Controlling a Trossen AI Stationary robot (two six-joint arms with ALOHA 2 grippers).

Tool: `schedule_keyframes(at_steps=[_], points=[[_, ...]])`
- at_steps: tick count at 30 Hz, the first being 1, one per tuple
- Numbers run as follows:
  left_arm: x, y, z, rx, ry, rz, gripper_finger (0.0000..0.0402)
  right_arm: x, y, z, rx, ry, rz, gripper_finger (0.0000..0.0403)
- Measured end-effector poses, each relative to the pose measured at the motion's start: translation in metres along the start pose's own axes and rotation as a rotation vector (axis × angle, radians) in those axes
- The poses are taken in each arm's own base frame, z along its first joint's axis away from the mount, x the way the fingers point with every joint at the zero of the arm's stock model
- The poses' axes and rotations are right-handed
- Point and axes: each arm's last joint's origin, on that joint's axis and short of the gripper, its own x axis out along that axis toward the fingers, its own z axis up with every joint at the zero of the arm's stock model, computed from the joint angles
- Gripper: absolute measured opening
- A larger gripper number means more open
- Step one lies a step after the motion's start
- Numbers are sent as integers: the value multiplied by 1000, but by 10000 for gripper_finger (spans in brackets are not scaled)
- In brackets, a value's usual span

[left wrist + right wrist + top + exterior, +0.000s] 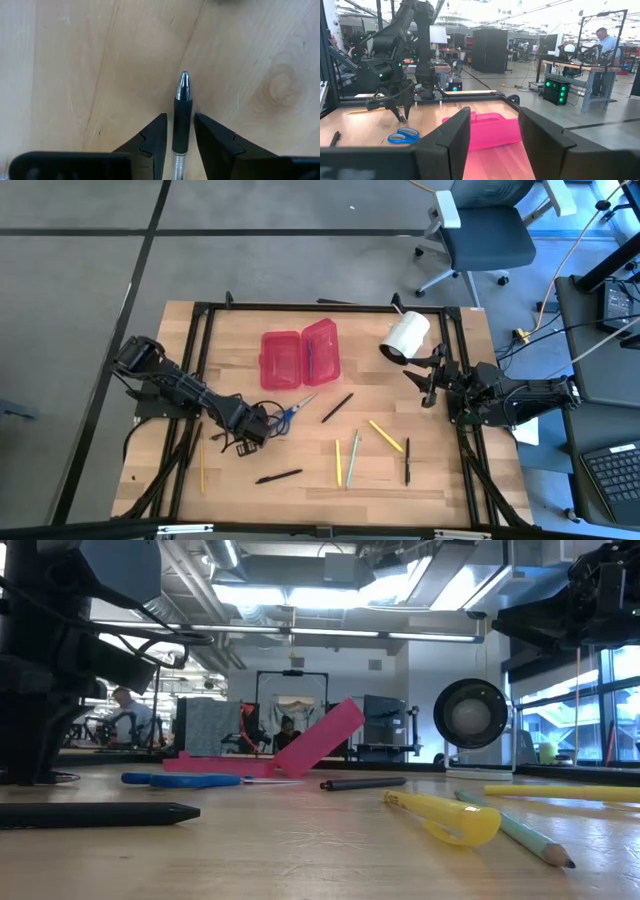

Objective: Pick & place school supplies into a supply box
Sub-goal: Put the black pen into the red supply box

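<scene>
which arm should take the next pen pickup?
Left. Its gripper is down at the table with a black-grip pen between its open fingers. The right gripper waits open at the table's right edge beside the white lamp, off the table.

Grey floor (300, 270) with dark seam lines fills the upper part of the high view. Grey office chair (485, 235) at upper right, a second desk (600, 340) with a keyboard (612, 472) at right edge, cables beside it. Wooden table (300, 480) in a black frame sits centre. Low view: open workshop, exposed ceiling ducts (250, 615) and strip lights (330, 633) upper centre, windows (560, 710) at right. Right wrist view: black cabinet (490, 50) mid-frame, workbench (580, 75) and a standing person (606, 42) at right.
</scene>
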Motion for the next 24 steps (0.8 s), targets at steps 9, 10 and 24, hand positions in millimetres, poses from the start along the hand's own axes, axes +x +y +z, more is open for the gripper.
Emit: schedule_keyframes(at_steps=[9, 10, 24], points=[[0, 0, 0, 59, -4, 0, 88, 0, 0, 0, -1, 0, 0, 172], [0, 0, 0, 60, -4, -2, 85, 0, 0, 0, -2, 0, 0, 172], [-1, 0, 0, 66, 27, -34, 16, 0, 0, 0, -3, 0, 0, 172]])
